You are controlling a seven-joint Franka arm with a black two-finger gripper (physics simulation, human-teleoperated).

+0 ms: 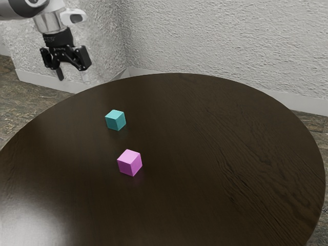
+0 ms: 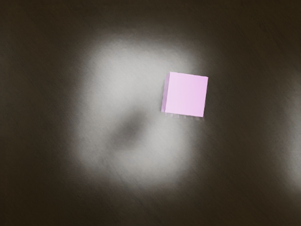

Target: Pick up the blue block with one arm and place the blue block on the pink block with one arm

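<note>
- The end effector (image 1: 69, 67) hangs high above the desk's (image 1: 215, 154) far edge. Its fingers look spread apart with nothing between them, so it carries nothing.
- The blue block (image 1: 115, 120) sits flat on the desk, well below the end effector and well apart from it. It is free on all sides, which leaves room for a finger on each of two opposite faces.
- The pink block (image 1: 129, 162) rests on the desk beyond the blue one, farther from the end effector. The two are near but not touching.
- In the wrist view the pink block (image 2: 186, 94) shows its flat top squarely, a fair landing face.
- Judged from this, the pick has not begun; a descent over the blue block comes first.
</note>
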